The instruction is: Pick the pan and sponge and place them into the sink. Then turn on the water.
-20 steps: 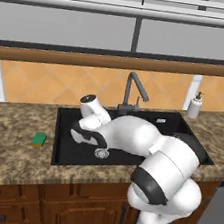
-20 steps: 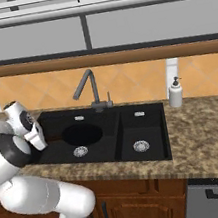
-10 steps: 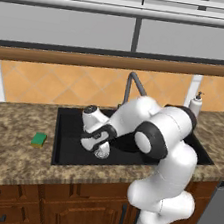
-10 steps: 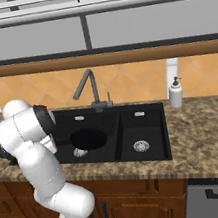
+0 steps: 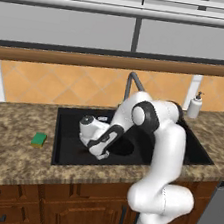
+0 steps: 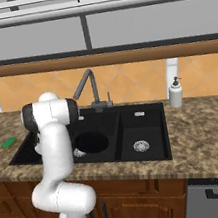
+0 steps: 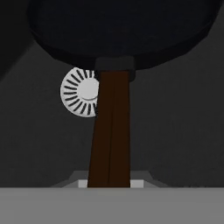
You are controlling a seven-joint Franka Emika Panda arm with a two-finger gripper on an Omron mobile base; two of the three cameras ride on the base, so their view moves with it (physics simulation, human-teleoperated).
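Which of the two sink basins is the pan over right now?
The large basin, the one below the faucet. The pan sits in it by its drain, handle in the shut gripper. The smaller basin has only its own drain.

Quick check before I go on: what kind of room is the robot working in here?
A kitchen, rendered rather than real. A black double-basin sink with a gooseneck faucet is set into a speckled stone counter over wooden cabinets, with a tiled backsplash and a soap bottle beside it.

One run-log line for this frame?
jaws: shut on pan handle | pan: inside sink large basin | sponge: on counter, left of sink | water: off
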